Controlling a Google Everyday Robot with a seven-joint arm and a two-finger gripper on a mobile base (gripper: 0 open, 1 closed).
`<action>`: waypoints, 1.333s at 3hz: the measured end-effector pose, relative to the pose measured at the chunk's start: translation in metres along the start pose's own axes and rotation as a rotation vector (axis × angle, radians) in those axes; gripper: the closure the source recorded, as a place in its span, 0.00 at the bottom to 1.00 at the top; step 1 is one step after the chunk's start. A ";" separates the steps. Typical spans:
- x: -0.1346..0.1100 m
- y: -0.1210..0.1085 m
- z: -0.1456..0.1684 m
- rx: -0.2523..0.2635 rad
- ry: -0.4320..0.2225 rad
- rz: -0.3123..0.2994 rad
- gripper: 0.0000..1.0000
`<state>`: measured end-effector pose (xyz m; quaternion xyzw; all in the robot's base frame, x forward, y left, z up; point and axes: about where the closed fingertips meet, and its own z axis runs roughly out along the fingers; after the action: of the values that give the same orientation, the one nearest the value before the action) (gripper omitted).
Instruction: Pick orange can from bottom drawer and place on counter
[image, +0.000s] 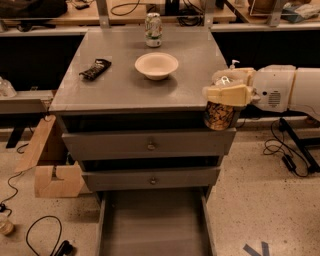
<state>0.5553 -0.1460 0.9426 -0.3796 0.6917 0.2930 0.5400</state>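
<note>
My gripper (226, 91) is shut on the orange can (218, 115), a small orange-gold can with dark speckles. It holds the can upright in the air at the front right corner of the counter (125, 85), about level with the counter's edge. The cream fingers (227, 94) wrap the can's top, so the silver lid is mostly hidden. The bottom drawer (152, 225) is pulled open below, and its flat floor shows nothing on it.
On the counter stand a white bowl (156, 65), a white-and-green can (153, 30) at the back and a dark snack packet (95, 69) at the left. Two upper drawers (149, 145) are closed. A cardboard box (50, 160) and cables lie on the floor at left.
</note>
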 end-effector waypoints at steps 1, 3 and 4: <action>-0.013 -0.017 0.014 0.036 -0.012 -0.007 1.00; -0.044 -0.091 0.073 0.136 -0.058 0.049 1.00; -0.046 -0.123 0.098 0.183 -0.098 0.083 1.00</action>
<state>0.7161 -0.1230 0.9633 -0.2849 0.7035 0.2688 0.5930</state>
